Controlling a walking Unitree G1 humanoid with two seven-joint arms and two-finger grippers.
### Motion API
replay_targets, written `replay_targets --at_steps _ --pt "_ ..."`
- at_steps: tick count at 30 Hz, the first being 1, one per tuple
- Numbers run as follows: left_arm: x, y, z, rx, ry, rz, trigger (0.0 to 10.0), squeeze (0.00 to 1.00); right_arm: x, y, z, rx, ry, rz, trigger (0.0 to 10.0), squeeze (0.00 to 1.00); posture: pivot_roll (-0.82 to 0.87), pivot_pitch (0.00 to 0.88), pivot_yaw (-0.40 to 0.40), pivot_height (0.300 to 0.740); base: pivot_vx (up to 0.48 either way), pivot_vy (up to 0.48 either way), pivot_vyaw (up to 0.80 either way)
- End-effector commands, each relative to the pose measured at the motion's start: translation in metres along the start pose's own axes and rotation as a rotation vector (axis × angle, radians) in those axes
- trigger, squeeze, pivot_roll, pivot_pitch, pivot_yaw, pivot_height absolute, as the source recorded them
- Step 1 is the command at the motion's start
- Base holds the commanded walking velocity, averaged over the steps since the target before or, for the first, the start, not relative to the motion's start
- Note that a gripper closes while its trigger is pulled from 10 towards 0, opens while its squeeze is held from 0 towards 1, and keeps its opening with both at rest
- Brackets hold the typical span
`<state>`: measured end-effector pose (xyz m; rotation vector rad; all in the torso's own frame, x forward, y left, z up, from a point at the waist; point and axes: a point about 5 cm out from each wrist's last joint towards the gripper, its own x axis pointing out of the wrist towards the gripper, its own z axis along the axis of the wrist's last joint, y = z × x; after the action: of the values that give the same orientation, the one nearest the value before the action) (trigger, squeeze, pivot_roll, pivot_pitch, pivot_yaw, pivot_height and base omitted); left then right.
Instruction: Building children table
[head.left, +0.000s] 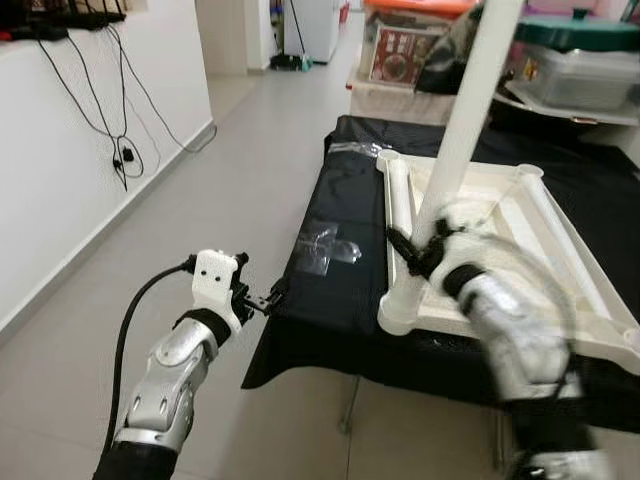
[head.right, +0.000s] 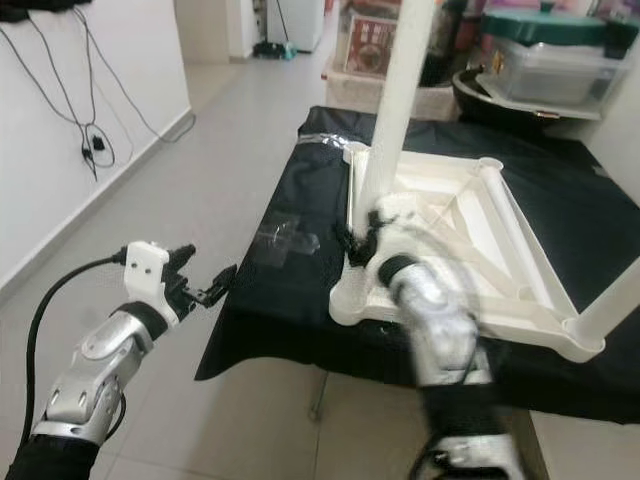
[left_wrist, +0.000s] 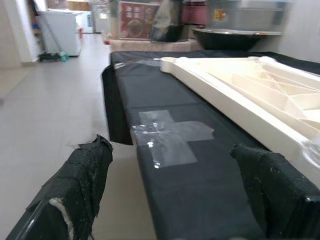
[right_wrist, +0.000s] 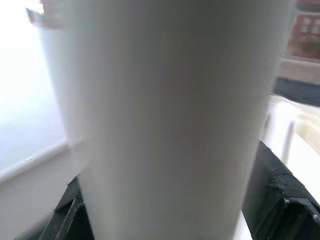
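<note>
On a black-draped bench (head.left: 330, 300) in a tiled hallway lies the upturned white tabletop (head.left: 500, 250), where the right gripper (head.left: 425, 250) clasps 1 upright leg (head.left: 465, 120) at its corner socket, likely needing firm seating next, while the left gripper (head.left: 262, 298) hangs unclenched beside.

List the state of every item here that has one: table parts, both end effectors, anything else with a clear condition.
White tabletop: upside down on the black cloth, ribs showing.
White leg: upright, standing in the tabletop's near-left corner socket.
Right end effector: shut on the white leg, low down.
Left end effector: open, holding nothing, at the black cloth's left edge.
Black cloth: spread over the work table.
Clear tape: stuck flat in a cross on the black cloth.
</note>
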<state>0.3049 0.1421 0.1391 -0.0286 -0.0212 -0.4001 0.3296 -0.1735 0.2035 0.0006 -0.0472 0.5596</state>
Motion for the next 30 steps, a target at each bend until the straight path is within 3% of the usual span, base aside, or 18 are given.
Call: replay_targets --at_steps 1,2,3,4,8,10,13,17,18,20,21,22,23,26,27,28,29,30 --pt "-0.001 0.0 -0.004 0.003 0.015 0.006 10.0 0.0 0.001 0.01 -0.011 0.038 0.02 0.103 10.0 0.0 0.09 0.0 -0.078 0.74 0.0 0.0 0.0" --pt "-0.001 -0.001 -0.004 0.003 0.015 0.007 10.0 0.0 -0.006 0.012 -0.016 0.017 0.054 0.208 4.4 0.0 0.09 0.0 -0.081 0.74 0.0 0.0 0.0" --pt "-0.001 -0.001 -0.004 0.003 0.015 0.007 10.0 0.0 -0.006 0.012 -0.016 0.017 0.054 0.208 4.4 0.0 0.09 0.0 -0.081 0.74 0.0 0.0 0.0" --pt "0.0 0.0 -0.003 0.003 0.009 0.013 10.0 0.0 -0.009 0.011 -0.025 0.026 0.09 0.255 0.0 0.0 0.1 0.0 -0.09 0.74 0.0 0.0 0.0" --pt "0.0 0.001 -0.002 0.003 0.006 0.018 10.0 0.0 -0.008 0.007 -0.033 0.038 0.12 0.222 0.0 0.0 0.11 0.0 -0.096 0.74 0.0 0.0 0.0" --pt "-0.003 0.003 -0.003 0.004 0.005 0.026 10.0 0.0 0.002 -0.016 -0.054 0.099 0.211 -0.126 0.0 0.0 0.11 0.0 -0.096 0.74 0.0 0.0 0.0" --pt "-0.005 0.003 -0.005 0.006 0.012 0.027 10.0 0.0 -0.022 -0.046 -0.087 0.175 0.385 -0.918 0.0 0.0 0.11 0.0 -0.093 0.74 0.0 0.0 0.0" --pt "-0.004 0.003 -0.004 0.019 0.015 0.014 10.0 0.0 -0.029 -0.021 -0.088 0.183 0.373 -1.015 0.0 0.0 0.11 0.0 -0.097 0.74 0.0 0.0 0.0" --pt "-0.003 0.007 -0.003 0.028 0.015 0.02 10.0 0.0 -0.013 0.011 -0.076 0.191 0.302 -0.841 10.0 0.0 0.11 0.0 -0.083 0.74 0.0 0.0 0.0" --pt "-0.003 0.007 -0.003 0.028 0.015 0.02 10.0 0.0 -0.013 0.011 -0.076 0.191 0.302 -0.841 10.0 0.0 0.11 0.0 -0.083 0.74 0.0 0.0 0.0" --pt "-0.003 0.011 -0.002 0.029 0.014 0.027 10.0 0.0 -0.001 0.035 -0.057 0.178 0.203 -0.666 10.0 0.0 0.11 0.0 -0.082 0.74 0.0 0.0 0.0" --pt "-0.003 0.011 -0.002 0.029 0.014 0.027 10.0 0.0 -0.001 0.035 -0.057 0.178 0.203 -0.666 10.0 0.0 0.11 0.0 -0.082 0.74 0.0 0.0 0.0" --pt "-0.002 0.011 -0.001 0.031 0.013 0.024 10.0 0.0 0.005 0.045 -0.04 0.156 0.103 -0.541 10.0 1.0 0.1 0.0 -0.075 0.74 0.0 0.0 0.0" --pt "-0.002 0.01 -0.001 0.031 0.015 0.02 10.0 0.0 0.009 0.043 -0.031 0.145 0.056 -0.44 10.0 1.0 0.1 0.0 -0.073 0.74 0.0 0.0 0.0" --pt "0.0 0.008 -0.001 0.028 0.014 0.016 10.0 0.0 0.014 0.041 -0.024 0.15 0.046 -0.311 10.0 0.81 0.09 0.0 -0.072 0.74 0.0 0.0 0.0" --pt "0.0 0.008 -0.001 0.028 0.014 0.016 10.0 0.0 0.014 0.041 -0.024 0.15 0.046 -0.311 10.0 0.81 0.09 0.0 -0.072 0.74 0.0 0.0 0.0" --pt "0.001 0.007 -0.002 0.025 0.013 0.013 10.0 0.0 0.017 0.039 -0.019 0.154 0.043 -0.215 10.0 0.0 0.09 0.0 -0.071 0.74 0.0 0.0 0.0" --pt "0.001 0.007 -0.002 0.025 0.013 0.013 10.0 0.0 0.017 0.039 -0.019 0.154 0.043 -0.215 10.0 0.0 0.09 0.0 -0.071 0.74 0.0 0.0 0.0"
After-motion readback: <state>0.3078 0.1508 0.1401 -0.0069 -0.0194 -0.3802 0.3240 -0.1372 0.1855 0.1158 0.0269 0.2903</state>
